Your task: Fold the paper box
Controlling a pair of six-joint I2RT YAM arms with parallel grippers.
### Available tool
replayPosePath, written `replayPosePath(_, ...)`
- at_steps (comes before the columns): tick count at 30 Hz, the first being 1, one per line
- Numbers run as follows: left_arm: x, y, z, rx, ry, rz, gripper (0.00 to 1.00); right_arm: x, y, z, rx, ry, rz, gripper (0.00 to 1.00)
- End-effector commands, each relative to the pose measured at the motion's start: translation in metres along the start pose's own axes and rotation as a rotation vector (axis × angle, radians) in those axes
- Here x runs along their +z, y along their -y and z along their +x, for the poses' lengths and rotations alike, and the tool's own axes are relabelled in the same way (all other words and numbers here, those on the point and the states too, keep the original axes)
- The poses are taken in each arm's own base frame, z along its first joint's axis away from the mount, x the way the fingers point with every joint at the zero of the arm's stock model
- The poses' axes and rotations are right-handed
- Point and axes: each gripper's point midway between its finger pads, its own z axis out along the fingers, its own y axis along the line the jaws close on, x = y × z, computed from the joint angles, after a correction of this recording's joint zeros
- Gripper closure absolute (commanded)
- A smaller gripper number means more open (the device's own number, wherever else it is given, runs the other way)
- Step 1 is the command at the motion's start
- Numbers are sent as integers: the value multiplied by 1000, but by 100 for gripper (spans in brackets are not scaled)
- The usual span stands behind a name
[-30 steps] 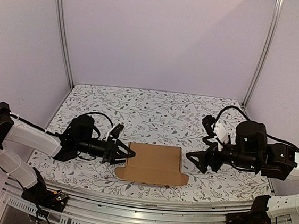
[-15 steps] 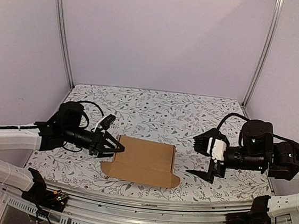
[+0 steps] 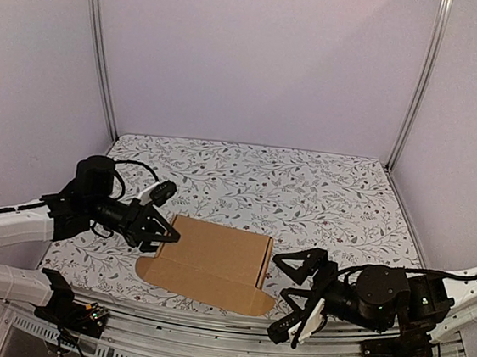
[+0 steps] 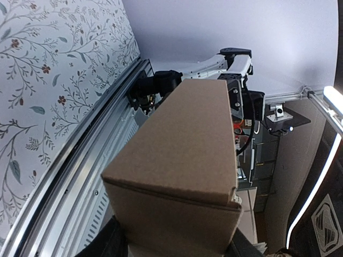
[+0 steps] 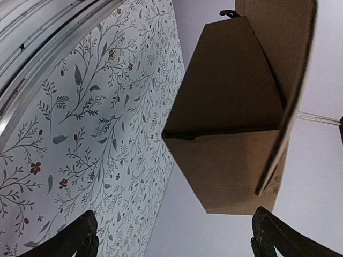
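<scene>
Top external view: paper box (image 3: 213, 257) is held in the air over the near, left-of-centre part of the floral table (image 3: 305, 194), with a flap along its near edge. Left gripper (image 3: 158, 230) clamps the box's left end; the left wrist view shows the carton (image 4: 182, 160) pinched between both fingers. Right gripper (image 3: 275, 298) stands spread wide just beside the box's right end, holding nothing. Right wrist view shows that end (image 5: 230, 134) facing the gripper's gap (image 5: 179, 241).

No text, brand or number can be read; only a pale emblem (image 4: 325, 225), not legible, is seen on a dark panel (image 4: 321, 179).
</scene>
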Motion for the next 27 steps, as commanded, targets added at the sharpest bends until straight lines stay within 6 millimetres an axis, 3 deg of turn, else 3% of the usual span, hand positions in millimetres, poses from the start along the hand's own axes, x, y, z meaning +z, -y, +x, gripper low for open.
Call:
replayPosePath(1,-5,4,17,-3,-68,34,100,-5,49,-4,-152,-66,207,1)
replayPosePath(6,-7,2,24,-14,-89,29,100,-1,59,-21,-213,-43,231,1)
replayPosePath(18,-9,0,33,-23,-111,22,100,21,53,-51,-321,5,230,1)
replayPosePath(27,-7,-5,33,-27,-119,16,100,19,50,-53,-299,-9,230,21)
